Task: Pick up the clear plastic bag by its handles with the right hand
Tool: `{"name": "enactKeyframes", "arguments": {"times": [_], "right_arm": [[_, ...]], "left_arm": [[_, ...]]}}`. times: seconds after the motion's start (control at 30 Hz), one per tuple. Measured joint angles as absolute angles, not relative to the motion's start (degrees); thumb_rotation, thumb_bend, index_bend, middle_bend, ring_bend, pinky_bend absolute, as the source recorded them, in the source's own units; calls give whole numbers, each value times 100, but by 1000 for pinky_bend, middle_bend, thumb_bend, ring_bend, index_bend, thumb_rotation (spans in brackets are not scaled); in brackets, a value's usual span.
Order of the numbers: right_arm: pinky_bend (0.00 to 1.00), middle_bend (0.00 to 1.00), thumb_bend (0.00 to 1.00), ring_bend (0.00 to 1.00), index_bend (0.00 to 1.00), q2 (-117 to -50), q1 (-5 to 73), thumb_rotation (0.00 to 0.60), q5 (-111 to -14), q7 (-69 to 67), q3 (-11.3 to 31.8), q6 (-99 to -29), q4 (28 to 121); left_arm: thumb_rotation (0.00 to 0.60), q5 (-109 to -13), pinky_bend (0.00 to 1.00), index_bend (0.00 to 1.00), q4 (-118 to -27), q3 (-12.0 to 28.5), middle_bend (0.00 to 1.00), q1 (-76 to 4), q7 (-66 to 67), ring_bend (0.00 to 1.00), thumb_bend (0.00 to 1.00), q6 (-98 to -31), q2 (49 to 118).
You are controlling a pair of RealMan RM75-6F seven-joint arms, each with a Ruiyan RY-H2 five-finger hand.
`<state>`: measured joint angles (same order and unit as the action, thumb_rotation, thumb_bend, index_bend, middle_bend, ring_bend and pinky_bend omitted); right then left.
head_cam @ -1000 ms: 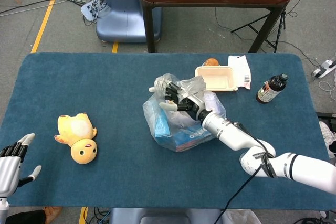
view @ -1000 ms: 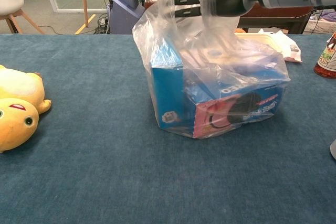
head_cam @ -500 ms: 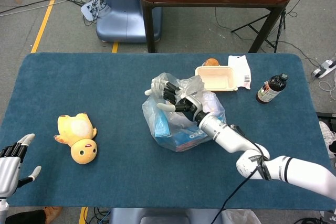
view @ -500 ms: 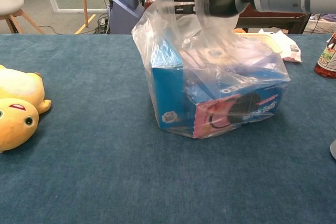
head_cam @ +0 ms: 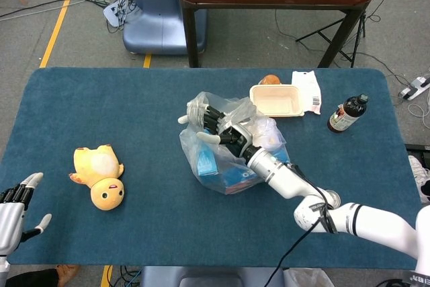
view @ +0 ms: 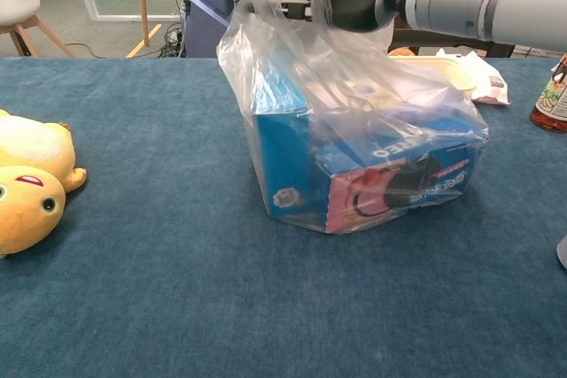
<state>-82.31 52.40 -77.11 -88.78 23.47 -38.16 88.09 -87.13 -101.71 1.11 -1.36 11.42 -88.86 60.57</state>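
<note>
chest view: blue boxes [view: 372, 179] inside clear bag [view: 292, 77]

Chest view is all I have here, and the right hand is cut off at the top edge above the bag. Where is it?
Observer: In the head view the right hand is up at the top of the clear plastic bag, with plastic bunched around its fingers.
Operator: And the left hand? It's not in my view.
Observer: The left hand sits open by the near left corner of the table, holding nothing.
Operator: Anything behind the bag?
Observer: A beige tray sits just beyond it.
</note>
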Motion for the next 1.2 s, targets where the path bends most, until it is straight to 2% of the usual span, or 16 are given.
{"name": "enactKeyframes", "arguments": {"times": [0.07,0.2,0.4,0.63,0.87,1.1,1.2], "right_arm": [[124,318,11,149,214,-8300,5257,485,-7702,-8805,2336,-3825,8755],[136,357,26,185,258,-8458,5250,529,-7495,-8494,2356,-3952,8669],[138,334,31,185,260,-8584,5208,499,-7090,-8266,2511,-4008,8749],[141,331,35,186,260,-8530,5174,496,-7556,-9178,2654,-3918,8858],[230,391,36,258,286,-8366,5170,538,-8094,-10490,2648,-3822,8855],[248,385,16,278,293,-7996,5352,550,-8737,-11748,2309,-3584,8732],[248,331,1,239,258,-7823,5511,516,-8815,-11919,2108,-3331,8720]], "left_arm": [[600,-8715,221,116,-10178,112,162,-135,1142,209,211,-8889,6055],[600,-8699,221,117,-10177,109,162,-114,1127,209,211,-8904,6045],[600,-8692,221,117,-10179,116,162,-128,1132,209,211,-8878,6046],[600,-8694,221,116,-10196,120,162,-129,1135,209,212,-8877,6038],[600,-8703,221,117,-10195,112,162,-112,1117,209,211,-8894,6027],[600,-8697,221,117,-10202,108,162,-110,1124,209,211,-8882,6020],[600,-8696,221,117,-10208,105,162,-107,1128,209,211,-8881,6014]]}}
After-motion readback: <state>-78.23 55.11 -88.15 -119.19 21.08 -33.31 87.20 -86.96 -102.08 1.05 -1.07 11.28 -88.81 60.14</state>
